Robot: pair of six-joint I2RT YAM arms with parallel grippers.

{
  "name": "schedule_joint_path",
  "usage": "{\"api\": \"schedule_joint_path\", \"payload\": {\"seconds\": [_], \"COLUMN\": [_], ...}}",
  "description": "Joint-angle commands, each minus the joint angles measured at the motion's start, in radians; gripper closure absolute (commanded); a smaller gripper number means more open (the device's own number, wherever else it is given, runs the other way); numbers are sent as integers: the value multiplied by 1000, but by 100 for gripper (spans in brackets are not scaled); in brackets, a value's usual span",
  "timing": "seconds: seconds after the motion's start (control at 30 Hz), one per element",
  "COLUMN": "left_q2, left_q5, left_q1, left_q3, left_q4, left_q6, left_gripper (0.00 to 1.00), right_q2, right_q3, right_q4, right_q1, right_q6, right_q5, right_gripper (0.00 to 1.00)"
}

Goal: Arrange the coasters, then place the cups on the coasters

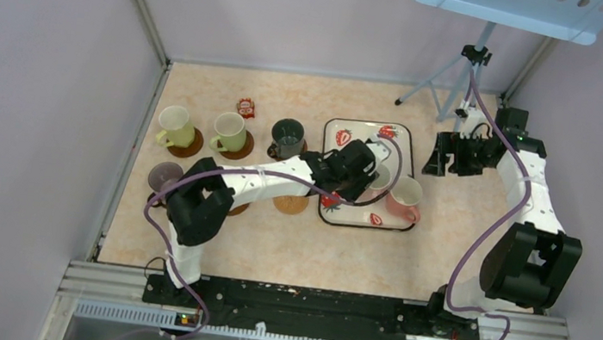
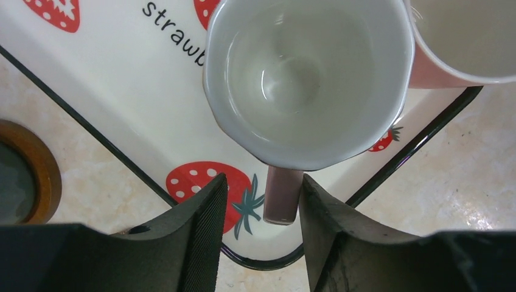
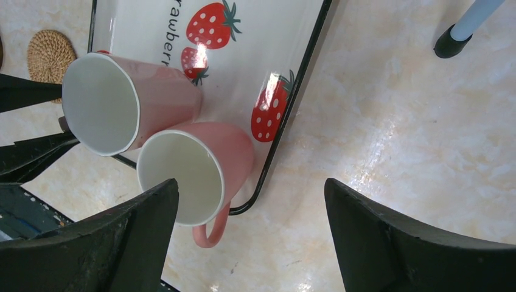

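Note:
On the strawberry-print tray stand a pale cup and a pink cup. My left gripper reaches over the tray's left edge, its jaws partly closed on either side of the pale cup's mauve handle, with a gap still showing on the left side. Two yellow-green cups, a dark green cup and a purple cup sit on brown coasters. A tan coaster lies bare. My right gripper hovers open, right of the tray.
A small red packet lies behind the yellow-green cups. A tripod stands at the back right, close to the right arm. Walls close the table on the left, back and right. The left forearm crosses above the tan coaster.

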Motion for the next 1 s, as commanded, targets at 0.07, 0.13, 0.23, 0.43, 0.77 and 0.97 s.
{"api": "schedule_joint_path", "payload": {"seconds": [0.07,0.13,0.23,0.43,0.77,0.97], "left_q2": [54,68,94,121,-17,-209], "left_q5": [76,99,115,114,109,221], "left_q1": [7,12,14,26,88,161], "left_q3": [70,78,103,130,26,-132], "left_q4": [10,9,-16,-11,42,124], "left_q6": [65,77,86,81,108,210], "left_gripper": [50,51,53,67,100,100], "right_q2": [-22,-22,-21,-23,-16,-5], "right_q3": [13,16,18,19,32,58], "right_q4": [11,10,4,3,12,6], "right_q1": [-7,-7,-8,-8,-8,-8], "right_q6": [-6,-10,-15,-15,-7,0], "right_q5": [-8,-5,-3,-3,-13,-27], "right_gripper": [12,12,12,12,12,12]}}
